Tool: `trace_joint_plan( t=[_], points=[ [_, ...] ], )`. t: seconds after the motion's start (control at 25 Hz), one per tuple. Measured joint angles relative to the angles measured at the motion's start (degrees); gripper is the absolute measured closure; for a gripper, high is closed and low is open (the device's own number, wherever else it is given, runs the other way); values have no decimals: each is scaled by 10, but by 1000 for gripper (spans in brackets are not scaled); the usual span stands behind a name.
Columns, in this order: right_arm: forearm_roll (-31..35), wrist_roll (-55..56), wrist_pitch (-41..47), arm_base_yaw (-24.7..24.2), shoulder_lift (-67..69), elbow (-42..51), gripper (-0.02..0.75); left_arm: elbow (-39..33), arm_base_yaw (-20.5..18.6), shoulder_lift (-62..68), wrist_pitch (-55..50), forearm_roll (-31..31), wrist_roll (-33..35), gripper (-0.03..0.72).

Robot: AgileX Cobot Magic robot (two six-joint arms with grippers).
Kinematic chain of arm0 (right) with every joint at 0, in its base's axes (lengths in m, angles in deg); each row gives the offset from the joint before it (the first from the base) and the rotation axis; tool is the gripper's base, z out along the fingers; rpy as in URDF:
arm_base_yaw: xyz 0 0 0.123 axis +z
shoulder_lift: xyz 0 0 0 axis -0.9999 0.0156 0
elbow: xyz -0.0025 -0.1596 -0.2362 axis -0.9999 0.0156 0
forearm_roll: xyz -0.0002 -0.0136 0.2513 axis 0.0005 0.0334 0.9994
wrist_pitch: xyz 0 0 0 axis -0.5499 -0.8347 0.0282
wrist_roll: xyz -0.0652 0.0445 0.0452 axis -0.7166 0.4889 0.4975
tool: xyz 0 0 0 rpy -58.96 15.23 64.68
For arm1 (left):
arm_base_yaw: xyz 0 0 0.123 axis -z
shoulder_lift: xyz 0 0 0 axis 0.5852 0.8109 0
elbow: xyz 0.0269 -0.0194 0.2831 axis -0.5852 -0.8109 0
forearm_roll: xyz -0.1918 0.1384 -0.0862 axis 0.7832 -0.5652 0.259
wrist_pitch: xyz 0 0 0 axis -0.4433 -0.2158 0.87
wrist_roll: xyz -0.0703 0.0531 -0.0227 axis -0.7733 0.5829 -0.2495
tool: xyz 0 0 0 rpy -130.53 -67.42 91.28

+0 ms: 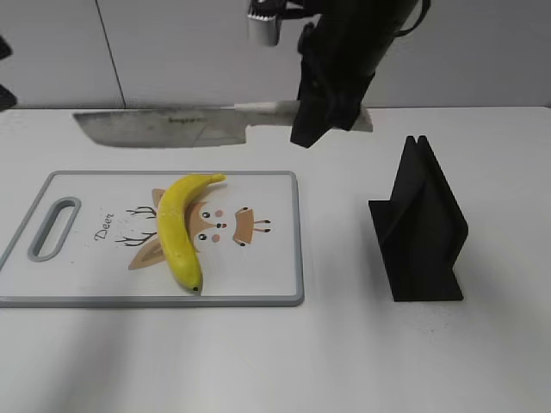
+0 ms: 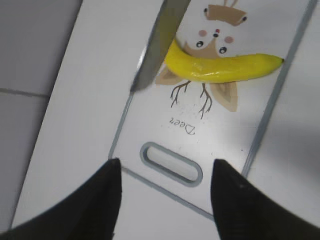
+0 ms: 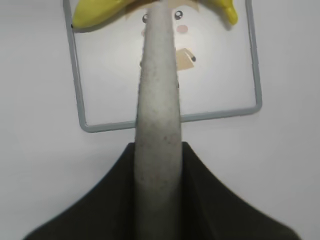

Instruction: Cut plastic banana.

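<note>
The plastic banana is yellow and whole. It lies on the white cutting board over a deer drawing, dark tip toward the front. It also shows in the left wrist view and the right wrist view. My right gripper is shut on the grey handle of a cleaver. Its blade is level in the air behind and above the board, pointing left. The blade hides part of the banana in the left wrist view. My left gripper is open and empty above the board's handle slot.
A black knife stand stands on the white table to the right of the board. The board's grey-rimmed slot is at its left end. A wall runs behind the table.
</note>
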Motion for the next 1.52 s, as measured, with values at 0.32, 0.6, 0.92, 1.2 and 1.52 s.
trace_joint_plan(
  t=[0.32,0.6,0.92,1.2,1.52],
  points=[
    [4,-55,-23,37,15,-1,556,25,54,105,4,-4,33,159],
    [4,-57,-45,37,15,-1,556,25,55,162,30,-16,35,161],
    [5,-57,-48,37,15,-1,556,25,55,192,66,-24,35,545],
    [6,-58,-57,37,44,-3,556,25,55,222,63,-33,35,681],
    [-13,-45,-57,37,106,-5,556,24,55,292,72,-15,35,688]
  ],
)
